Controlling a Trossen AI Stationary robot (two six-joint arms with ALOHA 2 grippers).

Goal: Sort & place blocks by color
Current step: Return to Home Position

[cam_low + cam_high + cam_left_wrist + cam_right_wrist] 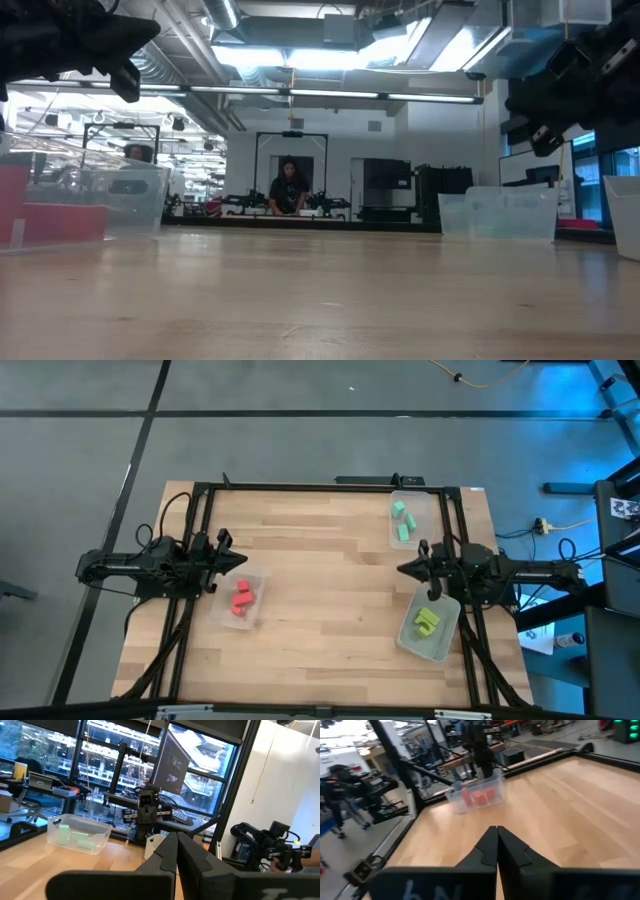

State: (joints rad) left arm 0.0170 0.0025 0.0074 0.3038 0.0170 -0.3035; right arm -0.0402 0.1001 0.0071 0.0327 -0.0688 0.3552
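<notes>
Three clear trays hold the blocks. Red blocks (241,598) lie in the tray near the table's left side, also seen in the right wrist view (479,796). Mint blocks (402,519) lie in the far right tray, seen too in the left wrist view (70,834). Yellow-green blocks (427,622) lie in the near right tray. My left gripper (241,561) hangs shut above the table's left side, just beyond the red tray. My right gripper (402,569) hangs shut over the right side, between the two right trays. Neither holds anything.
The wooden table (330,590) has a black frame along its edges (300,487). Bare wood lies between the left tray and the right trays. A person (288,188) stands far off in the room behind the table.
</notes>
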